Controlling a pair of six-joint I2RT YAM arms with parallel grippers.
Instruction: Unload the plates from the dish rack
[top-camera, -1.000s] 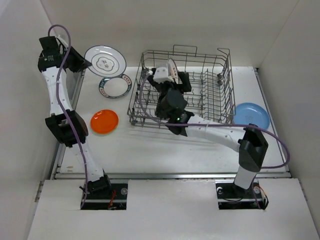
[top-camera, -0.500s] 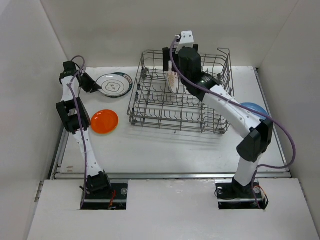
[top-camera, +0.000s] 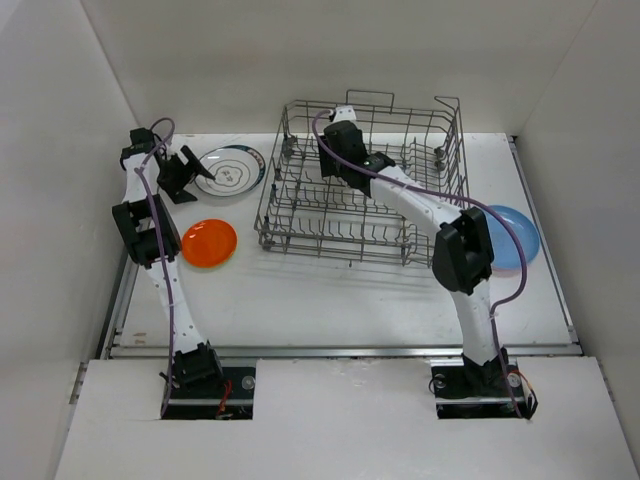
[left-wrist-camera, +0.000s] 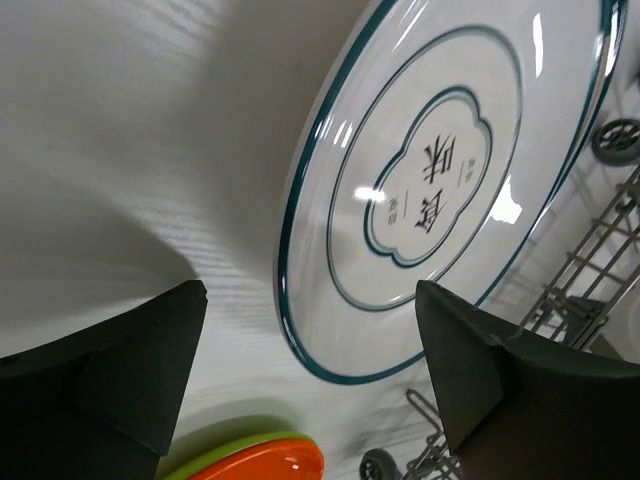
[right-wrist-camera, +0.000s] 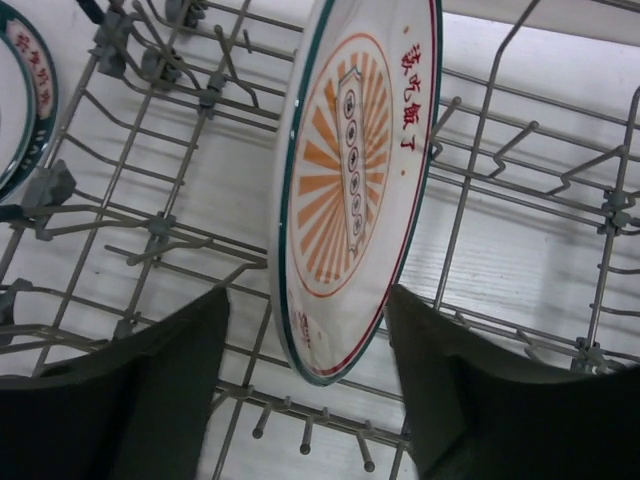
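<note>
Dish rack: the grey wire dish rack (top-camera: 300, 235) is sitting mid-table toward the far wall, with its tines pointing up.

Right gripper: the right gripper (top-camera: 340, 148) is reaching down into the far-left part of the rack. In the wrist view (right-wrist-camera: 308, 300) its two fingers are straddling the lower edge of a plate.

Right jaws: they are standing apart. A gap is showing on the left finger's (right-wrist-camera: 150, 400) side, while the other finger is sitting right against the rim, so nothing is clamped.

Sunburst plate: a white plate with an orange sunburst face and a dark rim (right-wrist-camera: 350, 190) is standing on edge among the tines, leaning slightly.

Left gripper: the left gripper (top-camera: 188, 168) is hanging at the table's far-left corner, just beside a plate's left edge.

Left jaws: they are spread wide and holding nothing (left-wrist-camera: 310, 290).

Rimmed plate: a white plate with teal rings and a printed centre (left-wrist-camera: 440, 190) is lying on top of another plate with a patterned rim, just left of the rack (top-camera: 230, 170).

Orange plate: the orange plate (top-camera: 209, 242) is lying flat, nearer than the rimmed plate and apart from it. A lime-green edge is showing beneath it in the left wrist view (left-wrist-camera: 265, 465).

Blue plate: the light blue plate (top-camera: 518, 235) is lying on the table right of the rack, partly hidden by the right arm.
</note>
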